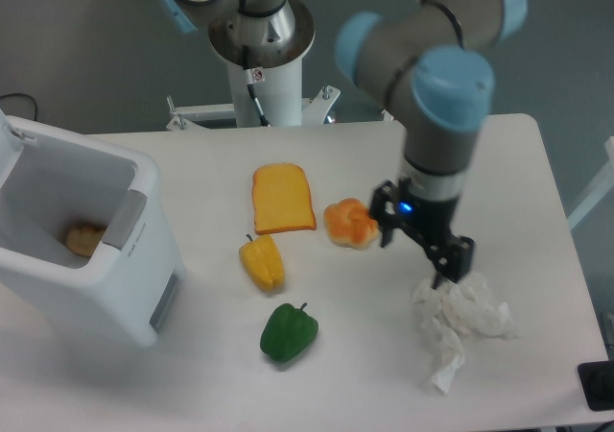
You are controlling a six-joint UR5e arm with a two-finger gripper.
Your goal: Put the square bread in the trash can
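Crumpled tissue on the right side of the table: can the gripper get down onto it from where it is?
Probably yes. The gripper hangs open well above the crumpled tissue, whose top is bare; the round roll lies off to the side.

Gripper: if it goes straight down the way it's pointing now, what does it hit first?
Most likely the crumpled tissue: the open gripper hangs well above its upper-left edge. Depth is unclear, so it may meet bare table beside it.

Lab — pedestal-mounted arm (pixel 436 86) (white table (pixel 537 163))
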